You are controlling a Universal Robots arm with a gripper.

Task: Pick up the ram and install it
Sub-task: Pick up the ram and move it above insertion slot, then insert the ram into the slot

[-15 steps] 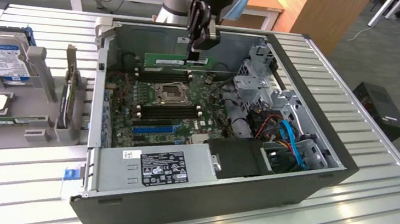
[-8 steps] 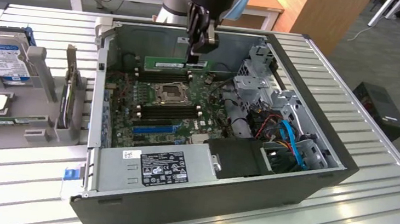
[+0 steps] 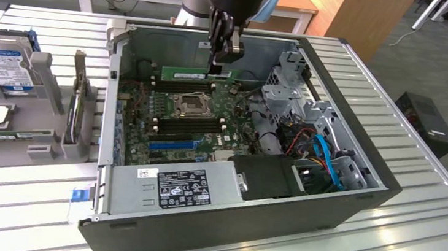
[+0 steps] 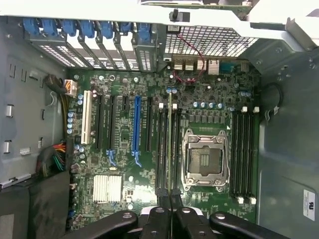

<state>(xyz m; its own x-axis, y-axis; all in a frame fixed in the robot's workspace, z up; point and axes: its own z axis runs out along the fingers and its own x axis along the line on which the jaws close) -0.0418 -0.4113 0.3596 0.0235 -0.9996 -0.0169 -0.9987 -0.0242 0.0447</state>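
The ram is a thin green stick held level inside the open computer case, high above the near memory slots. My gripper comes down from above and is shut on the ram near its end toward the exterior view's right. In the wrist view the ram shows edge-on as a thin line running out from between the black fingers. There it lies over the black memory slots beside the CPU socket. Its lower edge touches no slot.
The motherboard has a second bank of memory slots and a blue expansion slot. A power supply, a metal drive cage and blue cables crowd the case. A hard drive stands in a holder outside.
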